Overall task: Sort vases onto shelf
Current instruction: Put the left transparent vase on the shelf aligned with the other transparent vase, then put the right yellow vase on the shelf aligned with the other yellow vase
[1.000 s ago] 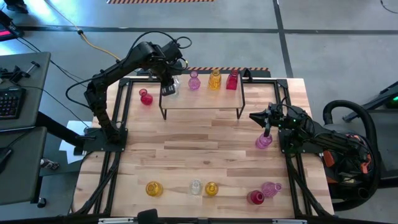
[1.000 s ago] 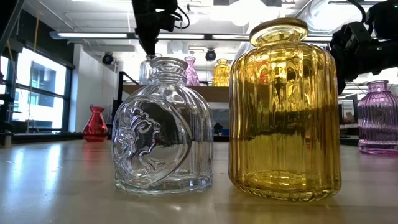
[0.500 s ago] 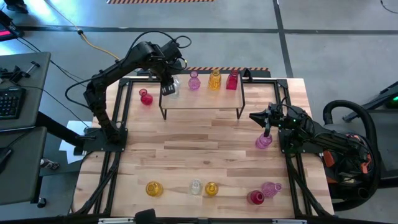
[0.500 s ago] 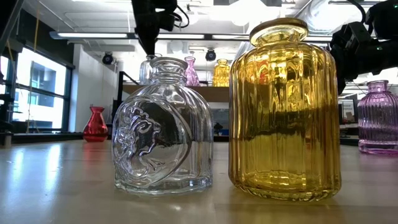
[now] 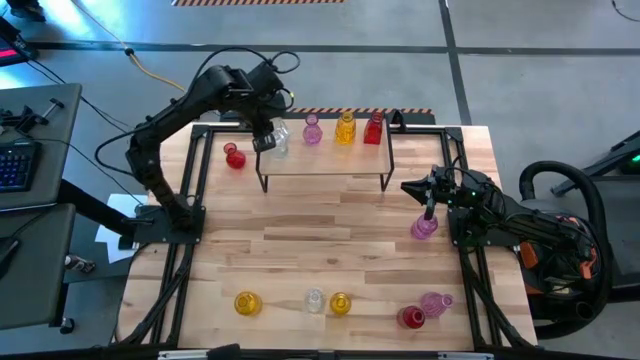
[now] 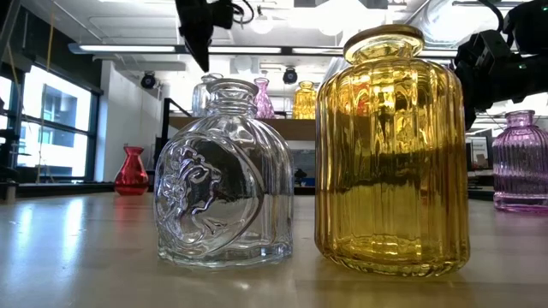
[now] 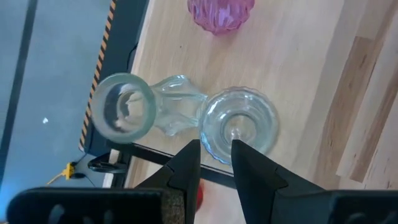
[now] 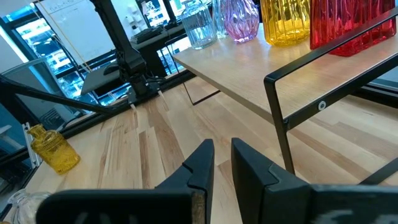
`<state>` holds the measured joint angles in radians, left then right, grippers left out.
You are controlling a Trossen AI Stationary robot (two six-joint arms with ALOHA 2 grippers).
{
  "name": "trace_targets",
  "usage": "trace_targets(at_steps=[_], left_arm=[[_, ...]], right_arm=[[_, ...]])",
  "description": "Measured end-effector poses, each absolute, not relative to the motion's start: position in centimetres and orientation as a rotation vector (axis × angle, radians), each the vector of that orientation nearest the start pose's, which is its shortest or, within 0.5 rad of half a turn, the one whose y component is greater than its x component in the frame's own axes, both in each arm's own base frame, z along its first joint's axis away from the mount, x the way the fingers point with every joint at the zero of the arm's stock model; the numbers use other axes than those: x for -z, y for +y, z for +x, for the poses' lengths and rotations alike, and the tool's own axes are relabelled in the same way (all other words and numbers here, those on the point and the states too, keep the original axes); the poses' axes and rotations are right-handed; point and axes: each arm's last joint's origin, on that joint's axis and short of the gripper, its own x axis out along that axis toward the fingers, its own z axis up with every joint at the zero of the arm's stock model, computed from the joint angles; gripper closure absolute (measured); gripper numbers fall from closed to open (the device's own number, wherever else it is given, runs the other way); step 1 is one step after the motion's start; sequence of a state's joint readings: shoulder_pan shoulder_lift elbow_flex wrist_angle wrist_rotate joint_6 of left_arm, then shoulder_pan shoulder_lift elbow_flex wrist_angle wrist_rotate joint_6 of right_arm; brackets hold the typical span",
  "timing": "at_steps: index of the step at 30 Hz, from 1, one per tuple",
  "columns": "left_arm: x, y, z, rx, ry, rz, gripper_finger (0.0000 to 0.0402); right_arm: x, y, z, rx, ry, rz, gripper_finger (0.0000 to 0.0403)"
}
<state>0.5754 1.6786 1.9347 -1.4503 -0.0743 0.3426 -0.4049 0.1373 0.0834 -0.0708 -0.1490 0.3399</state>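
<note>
- Hovering over the shelf's [image 5: 325, 160] left end, left hand [image 5: 266, 143] sat above the clear vase [image 5: 279, 137], fingers slightly apart, gripping nothing.
- Right hand [image 5: 430, 212] (over the worktop [image 5: 320, 250]) stood above a purple vase [image 5: 424, 228], fingers nearly together.

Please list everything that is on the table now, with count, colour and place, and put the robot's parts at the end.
table: one, light butcher-block wood.
shelf: one, light wood on black wire legs, at the table's far side.
vases on the shelf: two clear at the left end, then pink, amber, red.
red vase: one, on the table left of the shelf.
purple vase: one, at the right side.
front row: amber, clear, amber.
front right pair: red, pink.
left gripper: open, above the clear vases.
right gripper: by the purple vase.
</note>
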Motion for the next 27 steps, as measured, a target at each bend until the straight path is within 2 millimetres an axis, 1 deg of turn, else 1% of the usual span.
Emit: trace_targets(at_steps=[7,11,18,22,27], left_arm=[[-41.6,14.4,24.5,-0.365,1.183,0.031,0.0318],[-41.9,12.9,24.7,-0.357,1.163,0.021,0.0318],[-41.7,9.9,26.0,-0.298,1.163,0.015,0.0318],[-41.7,7.6,26.9,-0.252,1.147,0.039,0.0318],[-41.3,4.4,28.5,-0.193,1.127,0.105,0.0318]], right_arm=[[-17.4,-3.6,9.5,0.273,0.076,0.372,0.0366],[-17.4,-3.6,9.5,0.274,0.076,0.372,0.0366],[-17.4,-3.6,9.5,0.274,0.076,0.372,0.0366],[-17.4,-3.6,9.5,0.274,0.076,0.372,0.0366],[-17.4,-3.6,9.5,0.274,0.076,0.372,0.0366]])
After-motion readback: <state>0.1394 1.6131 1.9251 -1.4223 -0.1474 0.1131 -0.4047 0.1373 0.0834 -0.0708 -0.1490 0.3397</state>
